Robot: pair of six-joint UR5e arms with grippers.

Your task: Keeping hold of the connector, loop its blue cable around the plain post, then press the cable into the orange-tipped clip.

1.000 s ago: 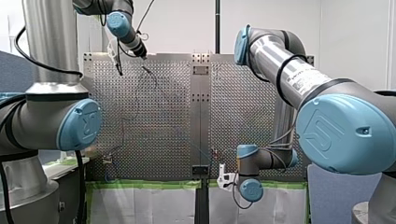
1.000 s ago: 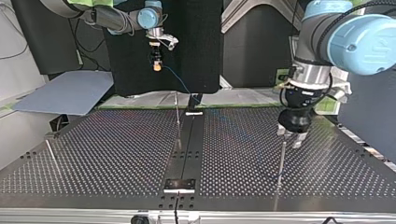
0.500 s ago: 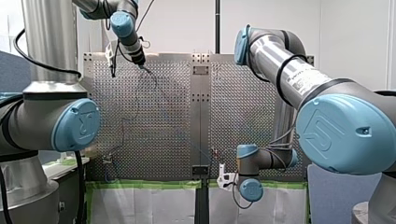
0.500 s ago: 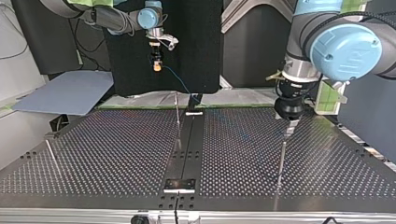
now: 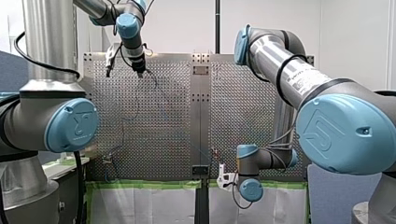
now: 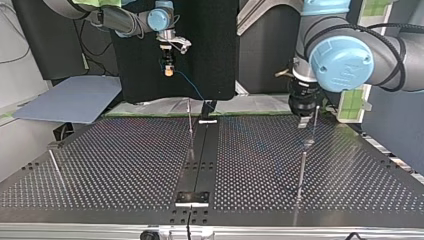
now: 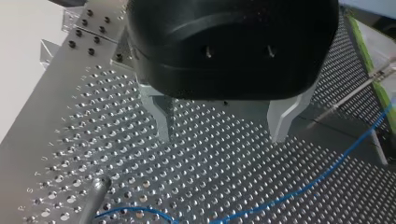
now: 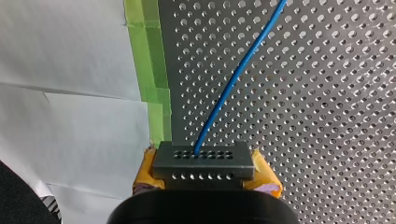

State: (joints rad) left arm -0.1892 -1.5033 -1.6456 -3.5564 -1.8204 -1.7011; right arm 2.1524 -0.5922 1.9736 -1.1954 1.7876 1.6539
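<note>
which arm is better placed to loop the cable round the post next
Left, probably: my left gripper hangs open over the table with the blue cable and a post just ahead. My right gripper is clamped on the connector, out by the table's edge.

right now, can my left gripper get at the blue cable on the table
Likely yes: my left gripper is open and empty, and the blue cable lies uncovered just ahead of it.

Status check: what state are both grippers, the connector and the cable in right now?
left gripper: open, empty, over the table.
right gripper: shut on the connector.
connector: clamped between yellow pads.
blue cable: runs from the connector out over the table.
</note>
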